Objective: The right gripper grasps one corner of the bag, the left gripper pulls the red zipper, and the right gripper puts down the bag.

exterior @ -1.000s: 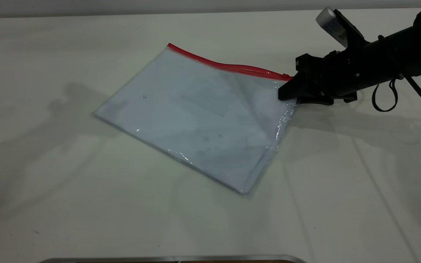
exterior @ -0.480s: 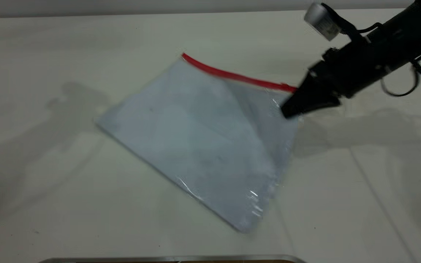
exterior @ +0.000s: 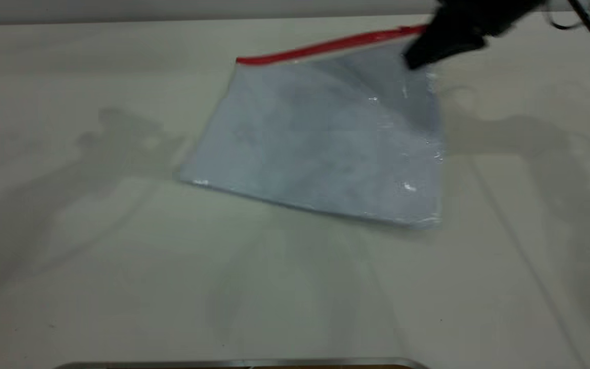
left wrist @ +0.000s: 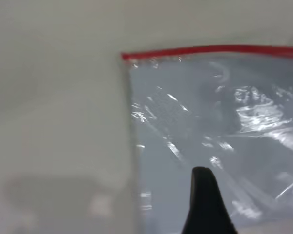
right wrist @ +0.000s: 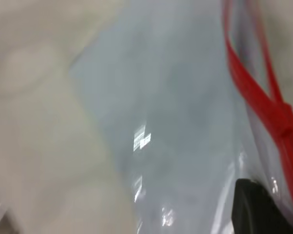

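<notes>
Rising toward the far right of the white table (exterior: 95, 287), the black wedge-jawed right gripper (exterior: 418, 57) is clamping one corner of the single clear, paper-filled plastic bag (exterior: 325, 143), tilting up its red zipper strip (exterior: 325, 47). One finger of the left gripper (left wrist: 205, 204) is showing; its jaw state is unclear.

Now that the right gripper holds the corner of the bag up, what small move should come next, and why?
Probably bring the left gripper toward the red zipper. The right gripper holds the bag raised by its corner, with the zipper edge on top, and the left gripper is not touching the zipper.
</notes>
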Tool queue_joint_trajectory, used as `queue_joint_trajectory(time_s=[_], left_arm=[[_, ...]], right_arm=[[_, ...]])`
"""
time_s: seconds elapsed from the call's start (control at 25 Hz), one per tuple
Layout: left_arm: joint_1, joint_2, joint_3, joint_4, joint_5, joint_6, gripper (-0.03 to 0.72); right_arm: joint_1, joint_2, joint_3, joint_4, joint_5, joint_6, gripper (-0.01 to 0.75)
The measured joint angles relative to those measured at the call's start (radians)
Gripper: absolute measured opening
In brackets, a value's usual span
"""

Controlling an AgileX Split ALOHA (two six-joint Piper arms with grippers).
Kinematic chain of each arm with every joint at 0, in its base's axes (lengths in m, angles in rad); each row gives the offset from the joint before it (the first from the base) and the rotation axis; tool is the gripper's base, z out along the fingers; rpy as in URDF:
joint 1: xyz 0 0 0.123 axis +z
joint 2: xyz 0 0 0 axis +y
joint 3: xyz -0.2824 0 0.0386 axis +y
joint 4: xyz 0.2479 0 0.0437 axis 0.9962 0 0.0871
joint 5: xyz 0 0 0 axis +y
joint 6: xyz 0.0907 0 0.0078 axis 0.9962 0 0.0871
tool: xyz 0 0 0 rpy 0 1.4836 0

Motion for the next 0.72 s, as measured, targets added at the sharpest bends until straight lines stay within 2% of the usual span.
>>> queue_joint_trajectory(time_s=[0.12, 0.2, 0.48, 0.72], left_arm=[[-0.028, 0.091, -0.081, -0.001, 0.022, 0.049, 0.54], [-0.045, 0.158, -0.14, -0.002, 0.044, 0.086, 0.54], [-0.119, 0.382, -0.382, -0.011, 0.196, 0.252, 0.538], [-0.184, 0.541, -0.575, -0.097, 0.374, 0.363, 0.538]], right_arm=[[0.067, 0.0, 0.0, -0.005, 0.077, -0.03, 0.034], [0.093, -0.001, 0.0, -0.005, 0.088, -0.047, 0.034], [0.095, -0.005, 0.0, -0.012, 0.097, -0.097, 0.034], [0.095, -0.005, 0.0, -0.012, 0.075, -0.123, 0.034]])
